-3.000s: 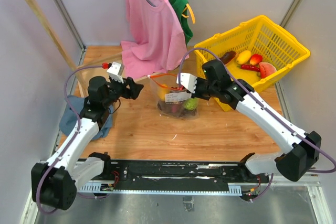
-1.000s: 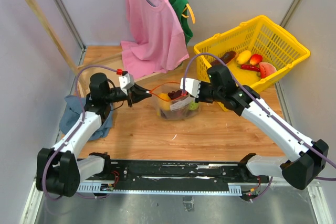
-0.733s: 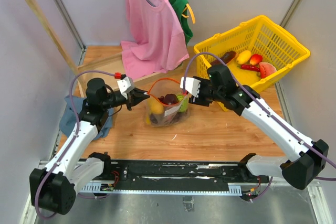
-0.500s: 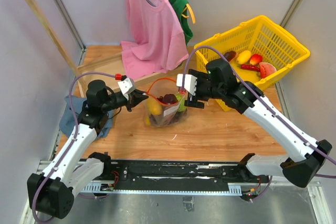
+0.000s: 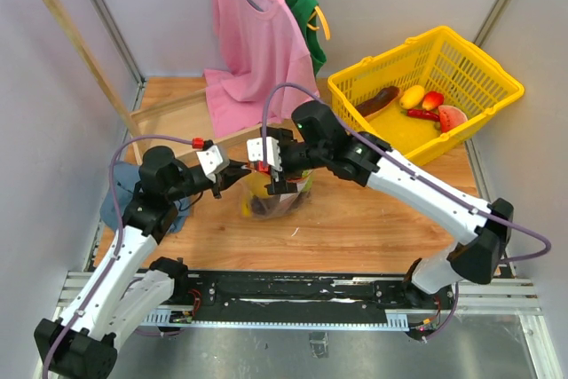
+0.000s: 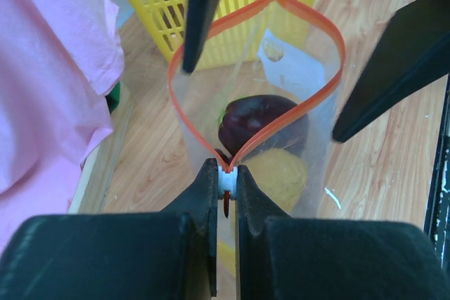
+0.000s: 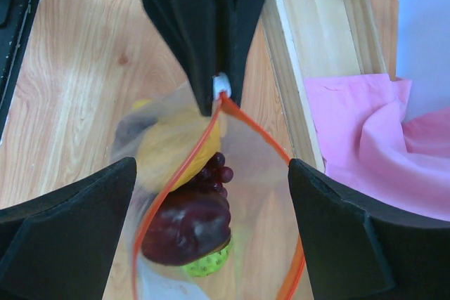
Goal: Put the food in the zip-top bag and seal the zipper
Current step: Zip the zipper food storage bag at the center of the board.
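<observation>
1. Left pincer: clenched on the small white tab at the end of the thin red-orange zipper strip.
2. Right pincer: released, its fingers spread wide to either side of the bag mouth and grasping nothing.
3. Clear crinkly zip-top bag: between the two pincers over the wooden tabletop. Its mouth gapes and the zipper is unsealed, forming an open loop.
4. Toy food inside the bag: dark red round fruit, dark purple grapes, orange-yellow fruit, green bumpy piece.
5. Yellow mesh basket: far right, well apart from the bag, holding further toy pieces, among them a watermelon slice.
6. Pink shirt: hanging behind the bag.
</observation>
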